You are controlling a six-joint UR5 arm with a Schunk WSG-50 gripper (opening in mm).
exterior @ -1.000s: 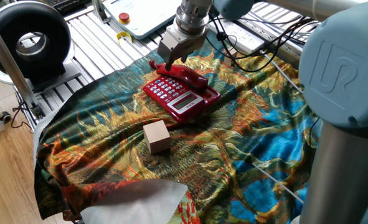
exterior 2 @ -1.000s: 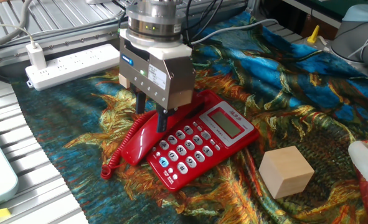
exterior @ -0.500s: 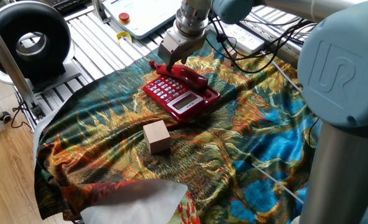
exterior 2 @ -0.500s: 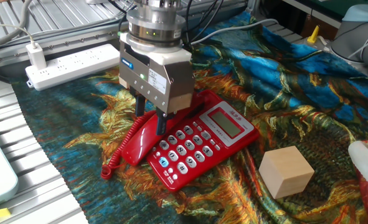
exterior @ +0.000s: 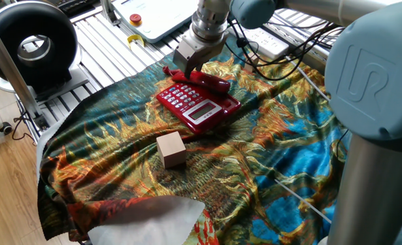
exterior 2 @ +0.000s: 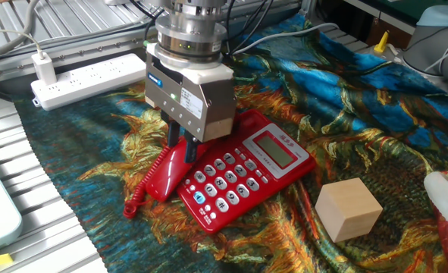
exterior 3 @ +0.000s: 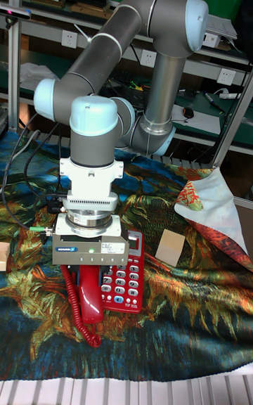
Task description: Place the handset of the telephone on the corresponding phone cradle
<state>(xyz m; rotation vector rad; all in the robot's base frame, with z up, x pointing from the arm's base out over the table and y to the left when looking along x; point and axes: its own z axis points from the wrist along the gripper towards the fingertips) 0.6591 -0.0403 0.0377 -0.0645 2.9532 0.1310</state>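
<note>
The end effector (exterior 2: 187,145) pinches the glossy curved red handset (exterior 2: 167,168) beside the keypad of the telephone (exterior 2: 248,176).

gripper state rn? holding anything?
Gripper: closed on the red handset, which sits at the phone's cradle edge.

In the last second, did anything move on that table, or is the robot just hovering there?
The gripper lowered slightly, closing on the handset it now pinches. The telephone, wooden cube and cloth stayed put.
</note>
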